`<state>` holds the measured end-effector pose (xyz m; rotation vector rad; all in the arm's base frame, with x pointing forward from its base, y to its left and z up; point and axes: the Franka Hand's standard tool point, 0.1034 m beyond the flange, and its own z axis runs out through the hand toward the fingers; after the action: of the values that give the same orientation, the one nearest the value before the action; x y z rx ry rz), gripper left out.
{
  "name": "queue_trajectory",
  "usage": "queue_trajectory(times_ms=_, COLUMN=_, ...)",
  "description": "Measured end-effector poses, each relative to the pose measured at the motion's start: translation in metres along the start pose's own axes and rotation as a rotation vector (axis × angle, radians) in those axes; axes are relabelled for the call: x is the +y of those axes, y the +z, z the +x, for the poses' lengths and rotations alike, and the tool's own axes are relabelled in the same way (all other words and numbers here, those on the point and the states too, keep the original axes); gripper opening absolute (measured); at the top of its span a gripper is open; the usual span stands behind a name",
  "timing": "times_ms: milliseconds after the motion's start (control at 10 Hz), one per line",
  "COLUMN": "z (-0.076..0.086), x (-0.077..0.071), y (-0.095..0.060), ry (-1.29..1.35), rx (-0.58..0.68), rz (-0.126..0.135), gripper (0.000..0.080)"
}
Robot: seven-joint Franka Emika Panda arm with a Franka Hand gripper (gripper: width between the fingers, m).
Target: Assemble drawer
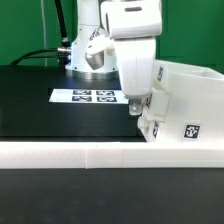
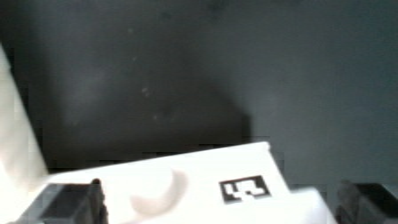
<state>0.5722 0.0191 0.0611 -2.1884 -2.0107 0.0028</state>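
Low over the black table top (image 1: 40, 100), the white two-finger gripper (image 1: 135, 106) of the white robot arm (image 1: 128, 30) is hanging at the near corner of the tall boxy white plastic drawer casing (image 1: 185, 100), which is sitting toward the exterior view's right; the casing is showing a black-and-white square tag (image 1: 191, 131) on its front face; the thin flat white marker board (image 1: 88, 96) is lying on the table just beside the gripper, toward the exterior view's left, and the long white L-shaped rail (image 1: 100, 153) is running across the front edge of the table; in the wrist view the casing's white knobbed drawer front is showing below the dark fingertips (image 2: 68, 205), its rounded knob (image 2: 164, 188) and its own square tag (image 2: 242, 189) facing the camera; the fingers are standing open beside the drawer front, though whether they are pressing on it I cannot tell; beyond the drawer front the dark table is filling the wrist view.
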Motion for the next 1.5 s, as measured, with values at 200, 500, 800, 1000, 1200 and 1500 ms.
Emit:
queue_trajectory(times_ms=200, z=0.0, x=0.0, y=0.0, ry=0.001, rx=0.0, rz=0.001, gripper=0.065)
queue_trajectory(times_ms=500, z=-0.009, x=0.002, y=0.0, ry=-0.056, rx=0.005, rz=-0.001, gripper=0.065)
queue_trajectory(times_ms=800, z=0.004, x=0.012, y=-0.011, ry=-0.089, rx=0.008, rz=-0.016, gripper=0.065)
queue_trajectory(times_ms=1000, z=0.024, x=0.016, y=-0.009, ry=-0.073, rx=0.015, rz=-0.014, gripper=0.065)
queue_trajectory(times_ms=1200, z=0.026, x=0.018, y=-0.01, ry=-0.059, rx=0.001, rz=-0.019, gripper=0.065)
queue_trajectory(times_ms=1500, z=-0.005, x=0.016, y=-0.008, ry=-0.086, rx=-0.011, rz=-0.006, gripper=0.065)
